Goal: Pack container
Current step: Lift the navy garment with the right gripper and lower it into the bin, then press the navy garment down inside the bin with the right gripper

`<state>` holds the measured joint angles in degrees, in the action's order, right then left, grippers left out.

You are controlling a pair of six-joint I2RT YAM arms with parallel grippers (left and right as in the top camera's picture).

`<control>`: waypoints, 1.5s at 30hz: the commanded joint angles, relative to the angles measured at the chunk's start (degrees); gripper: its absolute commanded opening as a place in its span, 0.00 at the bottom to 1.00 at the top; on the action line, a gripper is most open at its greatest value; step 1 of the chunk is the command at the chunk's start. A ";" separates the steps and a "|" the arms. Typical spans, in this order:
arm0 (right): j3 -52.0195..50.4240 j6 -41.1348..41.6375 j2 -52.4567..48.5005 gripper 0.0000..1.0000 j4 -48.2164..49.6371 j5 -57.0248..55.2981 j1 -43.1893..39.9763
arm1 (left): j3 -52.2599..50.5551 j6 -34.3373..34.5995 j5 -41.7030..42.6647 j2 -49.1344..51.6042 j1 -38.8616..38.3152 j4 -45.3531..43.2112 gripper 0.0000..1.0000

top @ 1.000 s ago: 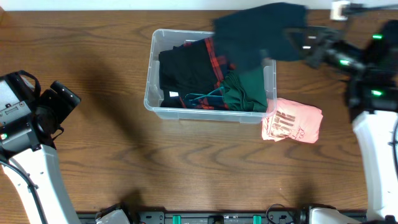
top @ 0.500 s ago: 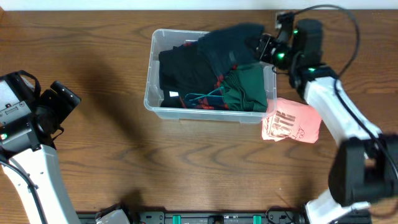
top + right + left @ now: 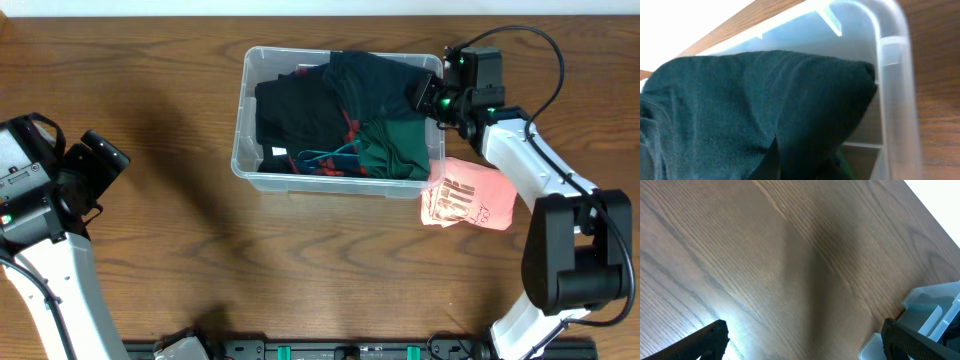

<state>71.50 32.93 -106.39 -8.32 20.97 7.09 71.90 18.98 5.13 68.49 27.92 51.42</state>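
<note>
The container (image 3: 240, 130) is a clear plastic bin at the table's middle. It holds a black garment (image 3: 295, 115), red plaid cloth, a green garment (image 3: 395, 150) and a dark teal garment (image 3: 375, 80). My right gripper (image 3: 427, 98) is at the bin's right rim, shut on the dark teal garment, which lies over the bin's far right corner. In the right wrist view this garment (image 3: 740, 100) fills the frame and hides the fingers, with the container rim (image 3: 895, 100) beside it. My left gripper (image 3: 802, 335) is open and empty over bare wood, left of the container (image 3: 935, 315).
A folded pink garment (image 3: 470, 195) with white print lies on the table just right of the bin's front right corner, under my right arm. The left arm (image 3: 40, 200) stands at the left edge. The wooden table's far edge runs just behind the bin.
My right gripper has carried the dark teal garment down from above the bin's far right, and it now rests on the clothes inside. The left arm has not moved.
</note>
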 commanded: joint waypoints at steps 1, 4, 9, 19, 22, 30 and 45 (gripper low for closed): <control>-0.04 -3.61 4.37 0.38 -0.37 -0.28 -0.22 | -0.11 -1.16 -0.70 0.11 0.20 0.20 0.98; -0.04 -4.63 8.44 0.41 0.20 0.24 -0.22 | -0.11 -1.16 -0.70 0.11 0.20 0.20 0.98; -0.04 -6.91 17.14 0.54 1.86 0.26 -0.15 | -0.11 -1.16 -0.70 0.11 0.20 0.20 0.98; -0.04 -7.30 13.09 0.45 9.97 1.25 7.04 | -0.11 -1.16 -0.70 0.11 0.20 0.22 0.98; -0.04 -7.89 6.36 0.56 14.95 0.92 9.66 | -0.11 -1.16 -0.70 0.11 0.20 0.22 0.98; -0.04 -4.24 -12.79 0.52 17.94 1.66 11.28 | -0.11 -1.16 -0.70 0.11 0.20 0.22 0.98; 0.07 -5.53 10.60 0.68 11.72 19.04 4.15 | -0.11 -1.16 -0.70 0.11 0.20 0.22 0.98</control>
<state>71.37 27.53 -105.82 5.04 34.04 15.18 71.90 19.00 5.13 68.49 27.92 51.48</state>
